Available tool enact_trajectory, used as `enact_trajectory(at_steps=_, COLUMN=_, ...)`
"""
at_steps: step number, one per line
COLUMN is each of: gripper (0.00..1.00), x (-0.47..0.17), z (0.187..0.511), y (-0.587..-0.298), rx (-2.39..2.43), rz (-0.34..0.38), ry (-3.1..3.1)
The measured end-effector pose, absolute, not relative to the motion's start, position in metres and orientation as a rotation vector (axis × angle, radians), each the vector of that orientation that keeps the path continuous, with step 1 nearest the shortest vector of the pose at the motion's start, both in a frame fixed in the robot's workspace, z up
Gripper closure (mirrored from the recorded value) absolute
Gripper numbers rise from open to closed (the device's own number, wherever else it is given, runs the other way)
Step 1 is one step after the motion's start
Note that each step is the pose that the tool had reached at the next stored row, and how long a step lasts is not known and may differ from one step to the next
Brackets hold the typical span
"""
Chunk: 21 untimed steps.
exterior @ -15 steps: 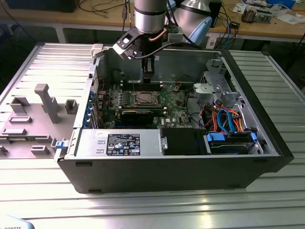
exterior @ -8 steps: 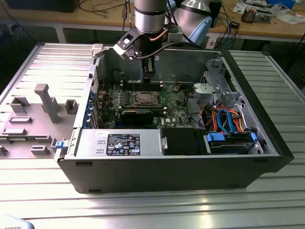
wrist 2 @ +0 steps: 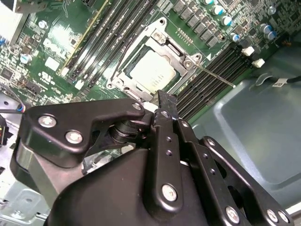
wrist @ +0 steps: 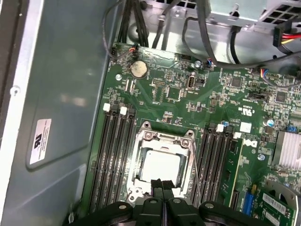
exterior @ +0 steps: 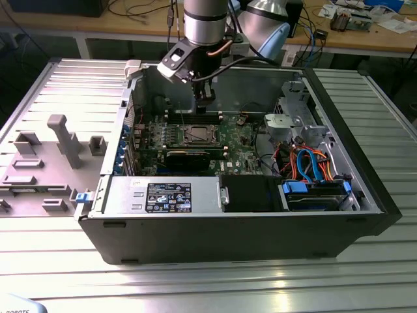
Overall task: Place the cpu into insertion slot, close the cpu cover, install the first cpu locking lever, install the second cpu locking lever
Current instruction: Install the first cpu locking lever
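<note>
The cpu (wrist: 161, 165) lies flat in the insertion slot (exterior: 197, 135) on the green board, its silvery top showing in both wrist views (wrist 2: 153, 70). The cpu cover (wrist: 141, 162) is down around it, framing the chip through its window. One thin locking lever (wrist 2: 216, 76) sticks out sideways over the black memory slots. A second wire lever (wrist 2: 123, 52) runs along the opposite side of the socket. My gripper (wrist: 162, 184) hangs just above the socket's edge, shut, with nothing between its fingers (wrist 2: 167, 101).
The open computer case (exterior: 365, 195) surrounds the board. Black memory slots (wrist: 113, 155) flank the socket on both sides. A black graphics card (exterior: 189, 156), a drive cage with blue and orange cables (exterior: 313, 163) and a grey fixture tray (exterior: 52, 156) lie nearby.
</note>
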<state>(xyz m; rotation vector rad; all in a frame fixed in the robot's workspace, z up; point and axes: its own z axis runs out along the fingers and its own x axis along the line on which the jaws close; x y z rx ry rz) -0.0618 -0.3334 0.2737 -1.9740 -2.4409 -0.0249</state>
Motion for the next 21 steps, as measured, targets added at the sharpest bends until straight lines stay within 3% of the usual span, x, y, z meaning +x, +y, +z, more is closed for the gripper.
enact_trajectory(at_steps=21, gripper=0.89, x=-0.0618, z=0.2737, y=-0.3313, rx=-1.688, rz=-0.024, ry=-2.645)
